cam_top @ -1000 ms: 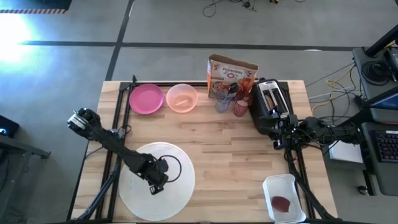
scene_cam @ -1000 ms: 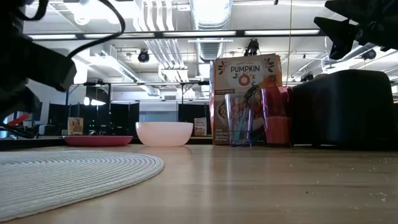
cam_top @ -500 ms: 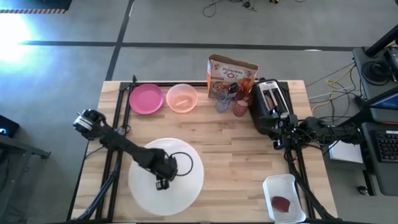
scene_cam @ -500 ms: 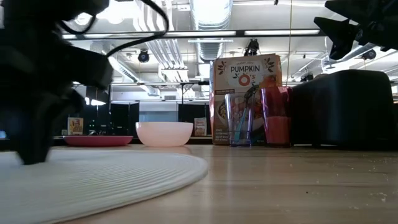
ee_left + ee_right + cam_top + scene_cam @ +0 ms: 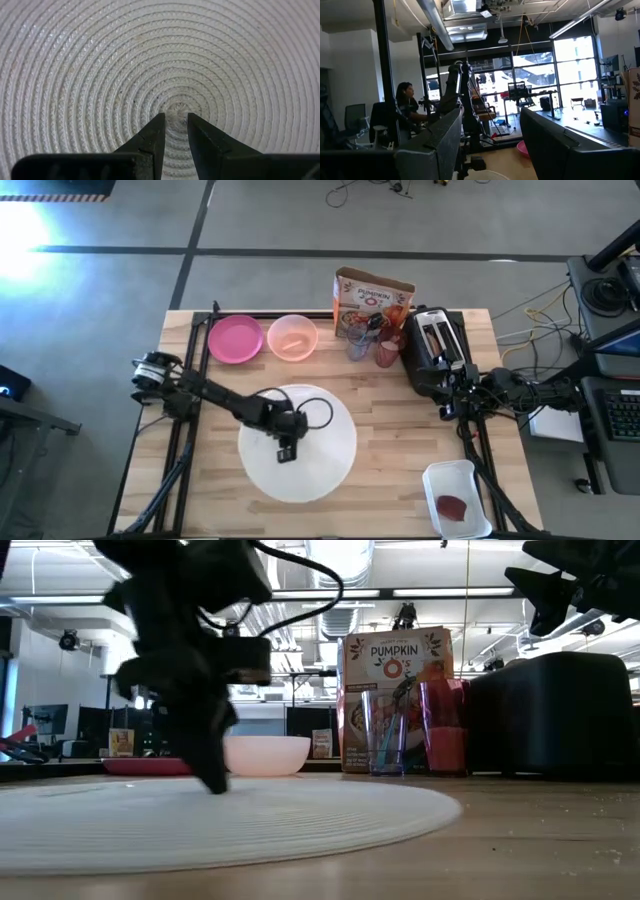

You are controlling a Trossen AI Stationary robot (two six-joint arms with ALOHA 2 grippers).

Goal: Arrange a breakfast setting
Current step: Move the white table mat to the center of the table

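Pressing on the mat at its centre, the left hand shows narrow jaws in its wrist view. From above, the right hand waits wide beside the toaster.

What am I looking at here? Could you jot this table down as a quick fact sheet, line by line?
Left gripper: fingertips pressing on the centre of the white round mat
Right gripper: open, waiting by the black toaster
Magenta plate: far edge, bare
Peach bowl: beside the plate
Cereal box: upright at the far edge
Pink cup and clear glass: in front of the box
White tray: near right corner, holds something dark red
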